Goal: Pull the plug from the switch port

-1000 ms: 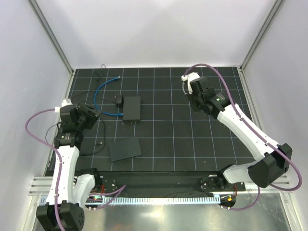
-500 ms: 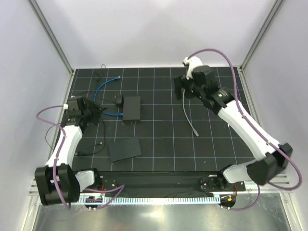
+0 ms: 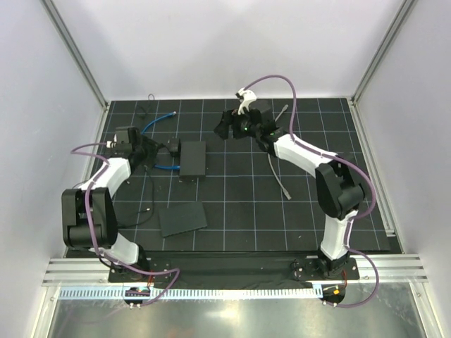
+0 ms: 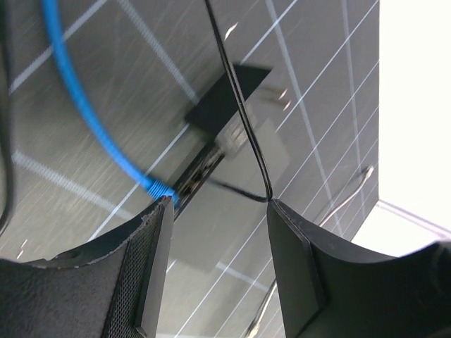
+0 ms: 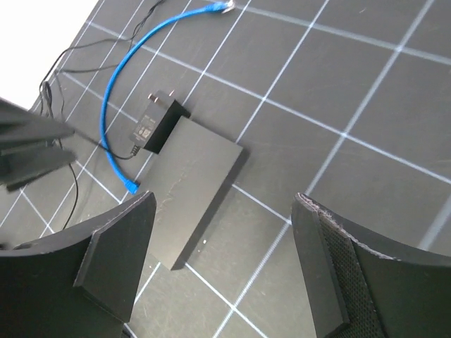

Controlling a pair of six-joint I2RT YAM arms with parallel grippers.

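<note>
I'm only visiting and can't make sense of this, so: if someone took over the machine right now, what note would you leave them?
Left end effector: open, empty, aimed at the plug, not gripping it.
Right end effector: open, empty, raised over the mat, off to the right of the switch box.
The plug, on its blue cable, looks seated in the switch port.
Done: approach only. Left to do: grip the plug and pull it out.
</note>
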